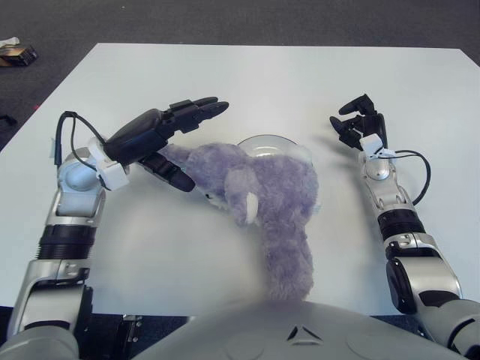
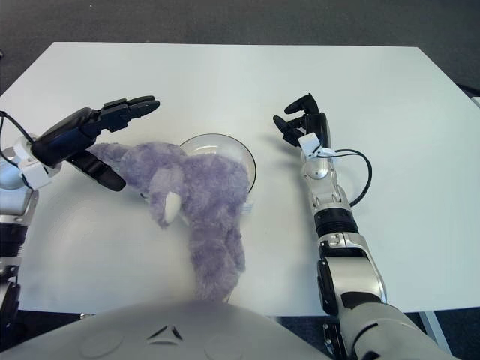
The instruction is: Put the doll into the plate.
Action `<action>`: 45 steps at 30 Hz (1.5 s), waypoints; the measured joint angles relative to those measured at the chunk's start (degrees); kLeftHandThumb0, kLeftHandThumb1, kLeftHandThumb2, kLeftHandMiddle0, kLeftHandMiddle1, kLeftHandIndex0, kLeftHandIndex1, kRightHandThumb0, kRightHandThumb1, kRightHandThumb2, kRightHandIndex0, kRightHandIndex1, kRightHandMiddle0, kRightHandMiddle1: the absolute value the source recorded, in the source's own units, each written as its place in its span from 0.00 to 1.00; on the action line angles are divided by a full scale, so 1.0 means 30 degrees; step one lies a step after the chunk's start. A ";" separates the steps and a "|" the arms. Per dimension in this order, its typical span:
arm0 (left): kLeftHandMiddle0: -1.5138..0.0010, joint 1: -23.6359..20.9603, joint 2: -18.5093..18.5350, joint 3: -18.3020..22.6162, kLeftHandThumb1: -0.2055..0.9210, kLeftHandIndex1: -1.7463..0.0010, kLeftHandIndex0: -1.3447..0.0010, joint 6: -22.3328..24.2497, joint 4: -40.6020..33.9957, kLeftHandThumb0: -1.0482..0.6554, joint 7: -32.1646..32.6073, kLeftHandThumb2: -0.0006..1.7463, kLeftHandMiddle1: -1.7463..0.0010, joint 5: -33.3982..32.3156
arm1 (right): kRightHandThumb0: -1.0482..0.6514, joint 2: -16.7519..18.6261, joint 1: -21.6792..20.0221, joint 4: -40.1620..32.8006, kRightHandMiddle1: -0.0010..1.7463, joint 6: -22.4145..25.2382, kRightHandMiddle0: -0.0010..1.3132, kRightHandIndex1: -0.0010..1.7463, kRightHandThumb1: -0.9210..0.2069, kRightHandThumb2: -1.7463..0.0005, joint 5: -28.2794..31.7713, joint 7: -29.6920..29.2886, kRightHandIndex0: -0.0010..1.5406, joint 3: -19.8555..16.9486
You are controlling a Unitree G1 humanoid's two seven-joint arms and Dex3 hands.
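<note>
— Is the doll (image 2: 196, 201) lying in the plate (image 2: 229, 146)?
— Partly, draping toward the table's (image 2: 247, 75) near edge. Left hand (image 1: 161, 139) is spreading fingers over its trunk, gripping nothing; right hand (image 2: 302, 121) is curling loosely, holding nothing.
— Any differences?
— Only the left eye view is catching a box (image 1: 16, 52) beyond the far-left corner.

Place: we take it for a lab or office test room | Evidence: we see a plain white table (image 1: 247, 75) standing on dark grey carpet (image 1: 225, 19), set up as a bare work surface | Also: a small cardboard box (image 1: 16, 52) sits on the carpet at far left
</note>
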 measured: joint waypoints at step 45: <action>0.72 0.0984 0.0019 -0.0896 0.92 0.96 0.77 0.0033 -0.0333 0.17 0.4905 0.00 0.96 0.7621 | 0.41 -0.0019 -0.0011 0.0134 0.96 -0.0032 0.20 0.46 0.00 0.74 0.0176 -0.0162 0.56 -0.0678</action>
